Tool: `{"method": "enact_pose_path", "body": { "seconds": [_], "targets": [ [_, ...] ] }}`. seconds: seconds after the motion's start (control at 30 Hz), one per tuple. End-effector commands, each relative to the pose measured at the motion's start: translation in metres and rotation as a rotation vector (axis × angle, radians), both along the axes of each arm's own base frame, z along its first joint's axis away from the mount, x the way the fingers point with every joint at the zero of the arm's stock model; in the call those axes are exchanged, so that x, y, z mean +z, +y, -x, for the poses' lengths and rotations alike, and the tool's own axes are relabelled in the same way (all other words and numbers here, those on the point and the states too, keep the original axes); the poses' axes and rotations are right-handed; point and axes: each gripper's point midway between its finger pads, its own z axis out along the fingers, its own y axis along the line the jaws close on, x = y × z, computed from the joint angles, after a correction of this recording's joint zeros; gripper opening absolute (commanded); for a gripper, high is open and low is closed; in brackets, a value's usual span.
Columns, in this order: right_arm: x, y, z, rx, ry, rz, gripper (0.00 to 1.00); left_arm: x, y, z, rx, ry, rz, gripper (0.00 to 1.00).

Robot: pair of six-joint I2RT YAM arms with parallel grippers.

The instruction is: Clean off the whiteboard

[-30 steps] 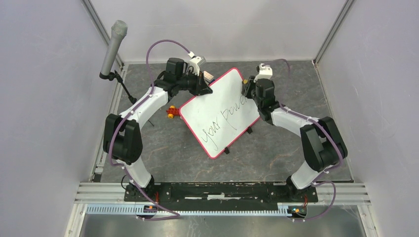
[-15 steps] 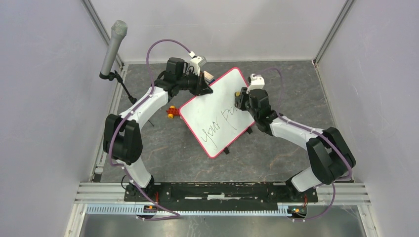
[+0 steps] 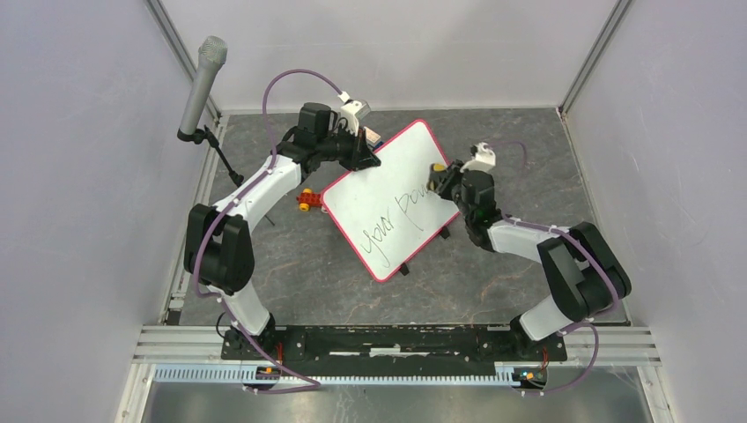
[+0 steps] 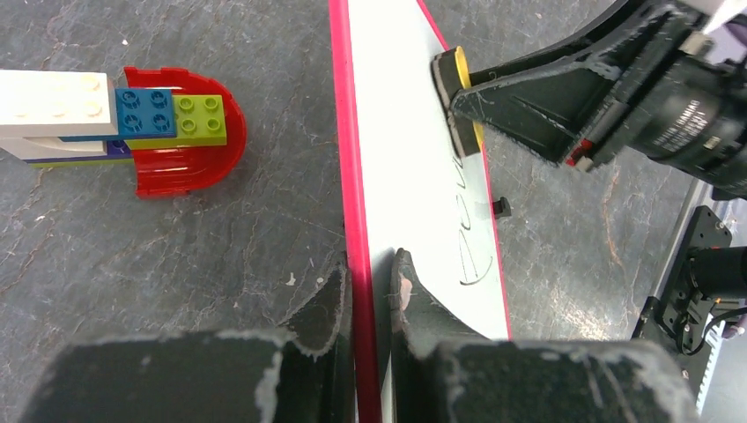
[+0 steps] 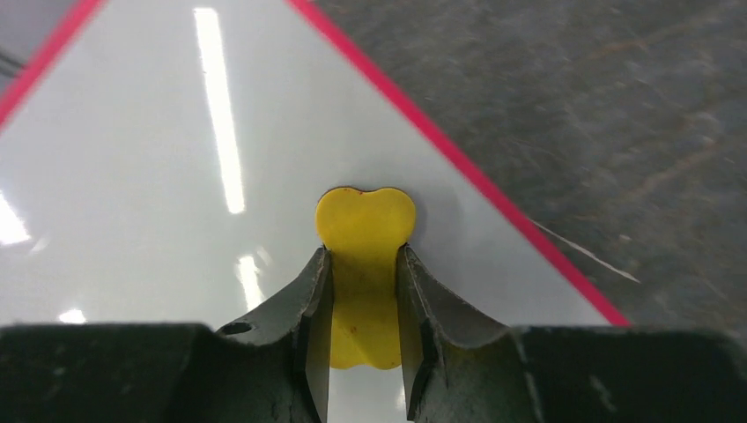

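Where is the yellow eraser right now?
In the right wrist view, the yellow eraser sits pinched in the right gripper, against the whiteboard near its red edge.

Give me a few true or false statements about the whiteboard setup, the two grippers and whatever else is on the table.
1. The left gripper is shut on the whiteboard at its red rim. True.
2. The right gripper is empty. False: it holds a yellow eraser against the board.
3. The board is wiped clean. False: black handwriting is on it.
4. A toy of coloured bricks lies on the table beside the board. True.
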Motion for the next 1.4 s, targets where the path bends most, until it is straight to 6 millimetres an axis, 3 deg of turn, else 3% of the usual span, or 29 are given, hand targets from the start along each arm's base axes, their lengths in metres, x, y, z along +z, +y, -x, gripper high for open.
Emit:
{"method": "enact_pose_path", "body": {
  "seconds": [0.0,0.07,0.17,0.3,0.5,0.63,0.7,0.83,0.93,1.1,1.17,1.23,1.37],
  "targets": [
    [-0.108,-0.053,0.041,-0.094,0.27,0.078,0.27,-0.049,-0.008,0.019,-0.141,-0.058,-0.184,0.02],
    [-0.121,-0.063,0.053,-0.109,0.297,0.091,0.27,-0.048,-0.009,0.019,-0.143,-0.06,-0.183,0.02],
    [-0.111,-0.06,0.051,-0.086,0.268,0.098,0.27,-0.05,-0.009,0.021,-0.145,-0.058,-0.186,0.02],
    [-0.07,-0.03,0.038,-0.022,0.182,0.065,0.27,-0.05,-0.01,0.021,-0.147,-0.059,-0.187,0.02],
    [0.02,0.031,0.013,0.066,0.001,-0.023,0.27,-0.054,-0.011,0.023,-0.152,-0.058,-0.198,0.02],
    [0.044,0.042,-0.003,0.063,-0.043,-0.064,0.27,-0.055,-0.014,0.025,-0.162,-0.05,-0.204,0.02],
    [0.037,0.037,-0.005,0.038,-0.038,-0.065,0.27,-0.053,-0.014,0.027,-0.164,-0.063,-0.211,0.02],
    [-0.008,0.018,0.003,0.008,0.046,-0.036,0.27,-0.051,-0.016,0.029,-0.168,-0.073,-0.213,0.02],
    [-0.051,-0.009,0.03,-0.019,0.113,0.011,0.27,-0.053,-0.015,0.03,-0.166,-0.074,-0.222,0.02],
    [-0.105,-0.048,0.076,-0.068,0.198,0.087,0.27,-0.055,-0.017,0.031,-0.172,-0.071,-0.225,0.02],
    [-0.115,-0.051,0.086,-0.065,0.215,0.084,0.27,-0.054,-0.016,0.032,-0.173,-0.076,-0.227,0.02],
    [-0.11,-0.047,0.087,-0.046,0.2,0.073,0.27,-0.054,-0.016,0.032,-0.172,-0.077,-0.228,0.02],
    [-0.074,-0.019,0.076,0.0,0.115,0.058,0.27,-0.055,-0.016,0.032,-0.174,-0.072,-0.232,0.02]
  ]
}}
